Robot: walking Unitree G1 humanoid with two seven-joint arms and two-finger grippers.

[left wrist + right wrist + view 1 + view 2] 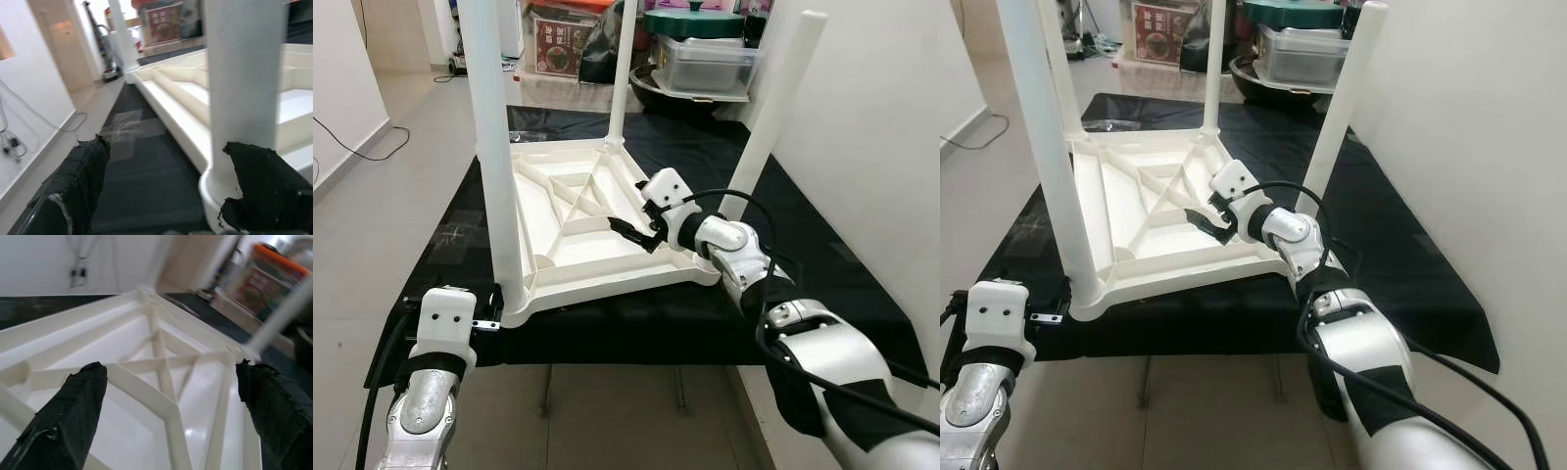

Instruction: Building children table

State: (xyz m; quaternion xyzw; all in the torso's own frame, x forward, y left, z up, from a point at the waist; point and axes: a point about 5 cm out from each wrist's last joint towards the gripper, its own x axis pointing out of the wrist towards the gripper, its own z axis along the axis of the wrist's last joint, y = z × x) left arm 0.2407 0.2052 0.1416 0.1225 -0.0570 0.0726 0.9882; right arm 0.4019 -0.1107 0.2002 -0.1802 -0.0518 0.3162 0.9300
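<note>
Jaws of both grippers stood apart: the left gripper [161, 191] was beside a fitted leg [494, 147] at the near corner, the right gripper [631, 230] hovered over the upturned tabletop [578, 211] on the black-draped surface [803, 245]. You should have steadied the frame before pressing the leg home.

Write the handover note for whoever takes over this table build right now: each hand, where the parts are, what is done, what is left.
Left hand: open, at the near-left corner of the upturned white tabletop, its fingers both left of the near-left leg.
Right hand: open, over the tabletop's ribbed underside, gripping nothing.
The tabletop lies upside down on the black-covered table.
Done: the near-left leg and the far leg stand in their corners.
The right leg stands tilted at the near-right corner; seating cannot be told. Check it and the fourth corner, then flip the table.
</note>
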